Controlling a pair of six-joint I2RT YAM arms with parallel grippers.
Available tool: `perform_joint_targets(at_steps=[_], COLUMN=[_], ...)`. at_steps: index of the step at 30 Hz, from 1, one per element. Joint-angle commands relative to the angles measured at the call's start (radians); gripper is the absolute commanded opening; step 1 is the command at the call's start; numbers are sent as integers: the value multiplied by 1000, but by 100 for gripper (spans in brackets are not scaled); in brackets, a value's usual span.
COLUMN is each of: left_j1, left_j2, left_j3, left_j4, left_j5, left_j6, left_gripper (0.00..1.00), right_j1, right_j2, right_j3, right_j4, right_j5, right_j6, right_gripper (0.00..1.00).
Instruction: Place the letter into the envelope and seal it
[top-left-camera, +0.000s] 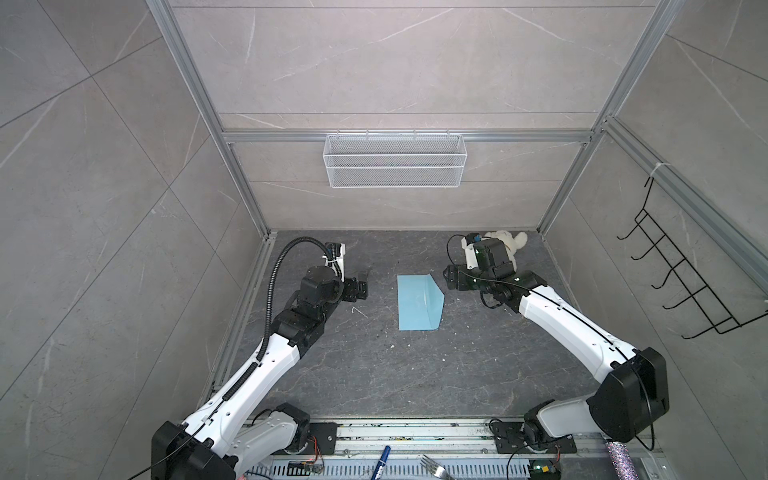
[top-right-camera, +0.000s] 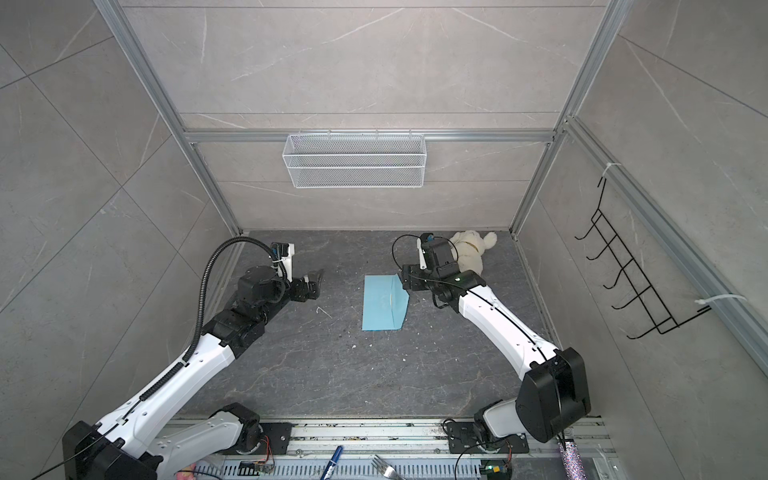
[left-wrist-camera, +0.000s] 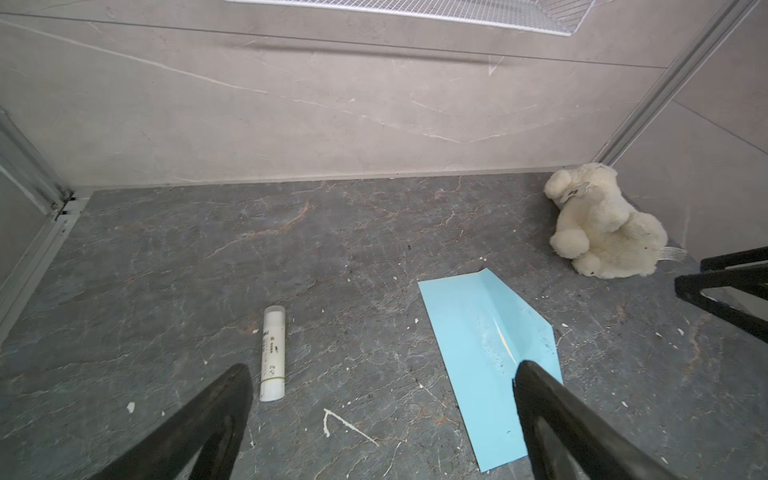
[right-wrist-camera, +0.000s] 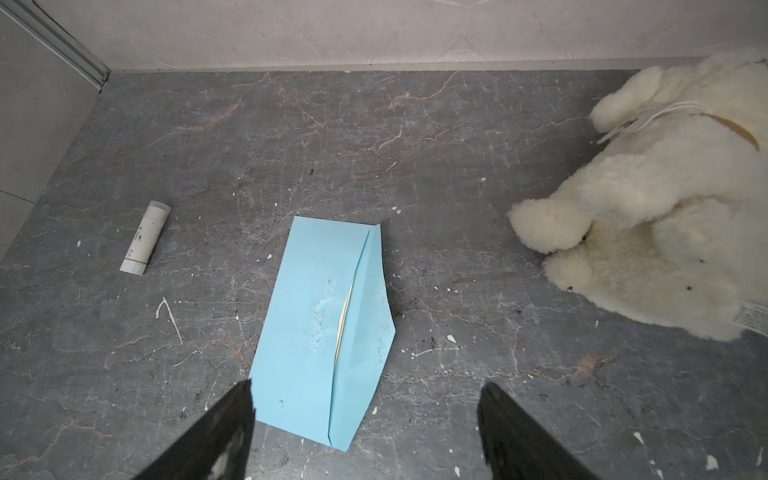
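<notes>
Dark grey veined tabletop (top-left-camera: 374, 374), flecked with dried white smears (left-wrist-camera: 345, 424). Flat near the middle, the light blue envelope (top-left-camera: 417, 302), flap pointing right; well apart to its left, a white glue stick (left-wrist-camera: 273, 353) on its side. In the far right corner, a cream plush toy (left-wrist-camera: 602, 224)

Before the wide-spread left claw (left-wrist-camera: 382, 368), light blue envelope (left-wrist-camera: 478, 353) on dark table (left-wrist-camera: 332, 249), glue stick (left-wrist-camera: 272, 353) well apart.

Envelope (right-wrist-camera: 316, 332) lies on table (right-wrist-camera: 457, 145) between glue stick (right-wrist-camera: 145, 239) and plush toy (right-wrist-camera: 644, 232)
</notes>
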Motion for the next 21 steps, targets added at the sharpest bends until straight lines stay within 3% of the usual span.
perform_joint_targets(at_steps=[1,14,21], left_j1=[6,5,3], left_j2=[-25,75,105], left_j3=[-9,55,72], left_j4=[23,13,14], left_j5=[-27,90,129], left_j6=[-6,-45,-46], left_gripper=[100,100,99], right_j1=[-11,-39,-47], right_j2=[12,17,110], right_j3=[-16,-35,8], right_j4=[22,17,13], right_j5=[-8,-56,-116], right_j6=[23,32,40], right_gripper=[93,96,96])
